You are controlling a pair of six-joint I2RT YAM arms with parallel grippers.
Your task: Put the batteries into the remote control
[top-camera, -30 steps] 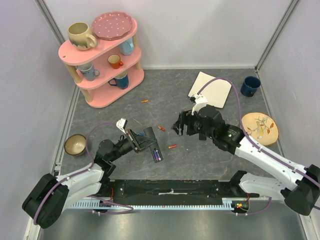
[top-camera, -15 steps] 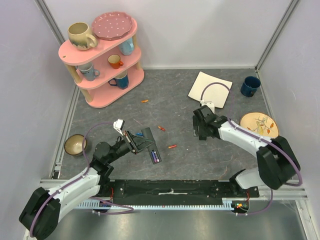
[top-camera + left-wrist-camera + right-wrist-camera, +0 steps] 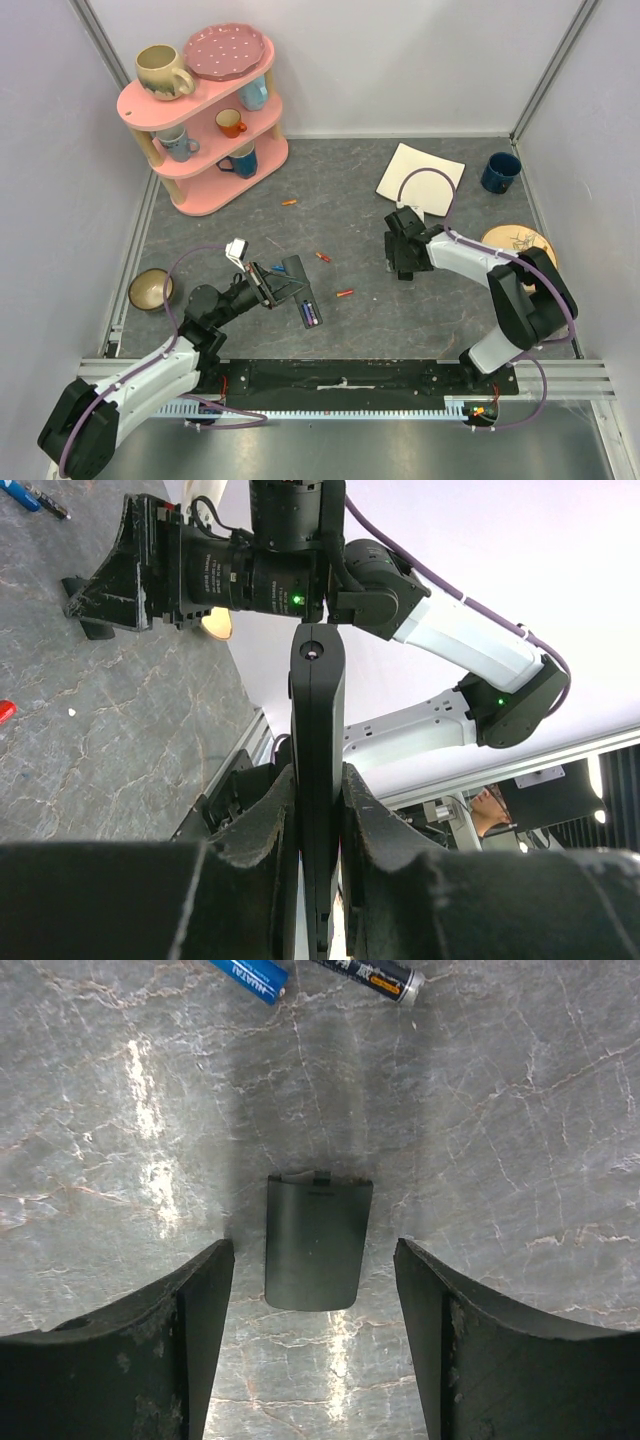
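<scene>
My left gripper (image 3: 281, 284) is shut on the black remote control (image 3: 303, 290) and holds it well above the table. A purple battery (image 3: 313, 313) shows in the remote's recess. In the left wrist view the remote (image 3: 318, 720) stands edge-on, pinched between the fingers of my left gripper (image 3: 318, 785). My right gripper (image 3: 400, 262) points down at the table. It is open, with its fingers either side of a dark grey battery cover (image 3: 318, 1255) lying flat. Loose batteries lie about: orange ones (image 3: 344, 293) (image 3: 323, 256) (image 3: 289, 202), a blue one (image 3: 250, 978) and a black one (image 3: 375, 975).
A pink shelf (image 3: 200, 190) with mugs and a plate stands at the back left. A small bowl (image 3: 150, 288) sits at the left edge. A white board (image 3: 420, 178), a blue mug (image 3: 500, 172) and a patterned plate (image 3: 520, 240) are at the right.
My right arm has pulled back to the right, away from the remote, and come down low over the battery cover. My left arm still holds the remote, almost still.
</scene>
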